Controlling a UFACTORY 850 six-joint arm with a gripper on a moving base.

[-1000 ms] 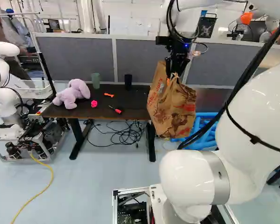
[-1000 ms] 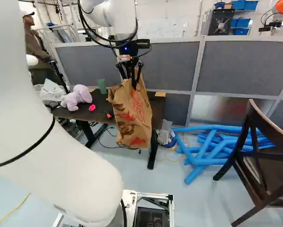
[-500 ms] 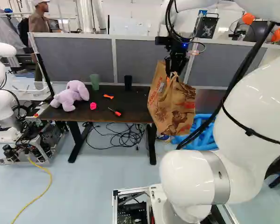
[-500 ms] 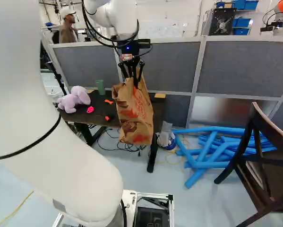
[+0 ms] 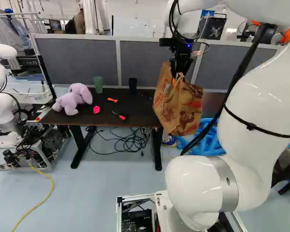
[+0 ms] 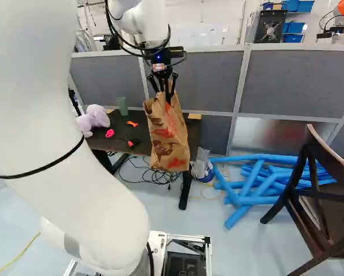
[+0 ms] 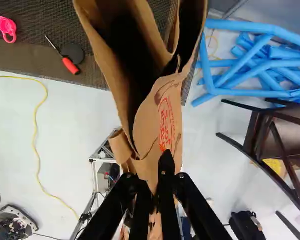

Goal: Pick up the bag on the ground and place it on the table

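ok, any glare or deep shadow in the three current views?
Left base view: small bright highlights on the glossy white arm. Right base view: soft, smeared sheen on the metal panel behind the blue tubes. Wrist view: floor close to washed-out white, while the inside of the paper bag goes nearly black, with little detail readable.

Paper bag (image 5: 183, 108) brown, printed red and darker brown. Gripper (image 6: 169, 98) black. Arm (image 6: 97, 201) white, ringed by thin black band (image 6: 45, 165). Tabletop (image 5: 145, 108) dark brown. Plush toy (image 5: 73, 99) lilac. One cup (image 5: 98, 85) green, other cup (image 5: 132, 86) near-black. Screwdriver (image 7: 69, 65) red-handled. Foam tubes (image 6: 246, 199) bright blue. Partition panels (image 6: 298, 80) speckled grey. Floor (image 5: 96, 193) pale blue-grey. Long cable (image 5: 47, 194) yellow.
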